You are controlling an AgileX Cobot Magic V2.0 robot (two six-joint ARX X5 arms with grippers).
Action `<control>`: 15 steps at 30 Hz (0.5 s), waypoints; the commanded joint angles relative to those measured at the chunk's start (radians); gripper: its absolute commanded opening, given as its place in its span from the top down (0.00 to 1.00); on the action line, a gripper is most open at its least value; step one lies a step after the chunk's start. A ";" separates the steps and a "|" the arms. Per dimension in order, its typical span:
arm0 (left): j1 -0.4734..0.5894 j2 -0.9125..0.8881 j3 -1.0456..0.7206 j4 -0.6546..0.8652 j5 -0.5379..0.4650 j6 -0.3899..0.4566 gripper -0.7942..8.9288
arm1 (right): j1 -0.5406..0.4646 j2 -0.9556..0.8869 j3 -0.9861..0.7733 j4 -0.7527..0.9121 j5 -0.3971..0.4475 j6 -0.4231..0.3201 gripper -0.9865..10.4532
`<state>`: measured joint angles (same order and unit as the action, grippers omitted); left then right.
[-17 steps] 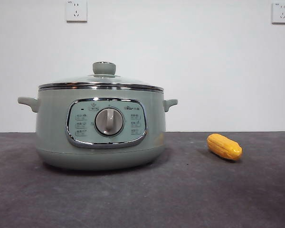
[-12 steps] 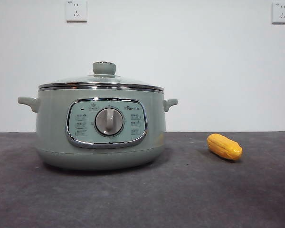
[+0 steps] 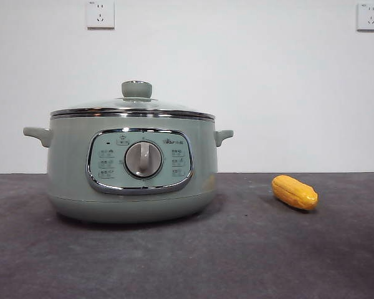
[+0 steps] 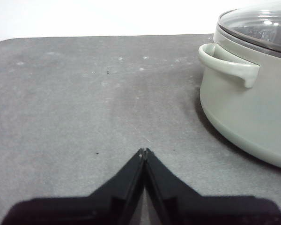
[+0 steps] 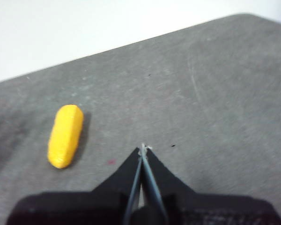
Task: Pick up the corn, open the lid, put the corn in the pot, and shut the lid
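The pale green pot stands left of centre on the dark table, its glass lid seated on it with the green knob on top. The yellow corn lies on the table to the pot's right. In the left wrist view my left gripper hangs shut and holds nothing, with the pot and its side handle off to one side. The right wrist view has my right gripper shut and holding nothing above the table, the corn lying a short way beside it.
Two wall sockets sit high on the white wall behind. The grey table mat stretches across the front. The mat's rounded corner shows in the left wrist view.
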<state>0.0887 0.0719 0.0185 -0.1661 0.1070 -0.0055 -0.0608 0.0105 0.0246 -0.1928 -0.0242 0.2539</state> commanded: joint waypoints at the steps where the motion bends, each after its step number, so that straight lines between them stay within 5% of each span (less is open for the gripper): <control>1: -0.002 0.008 0.016 -0.021 0.001 -0.055 0.93 | 0.001 -0.001 0.031 -0.011 -0.028 0.145 0.93; 15: -0.003 0.223 0.286 -0.042 0.060 -0.227 0.92 | 0.001 0.274 0.417 -0.166 -0.125 0.203 0.93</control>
<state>0.0887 0.2871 0.2951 -0.2153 0.1505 -0.2100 -0.0608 0.2642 0.4225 -0.3504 -0.1421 0.4530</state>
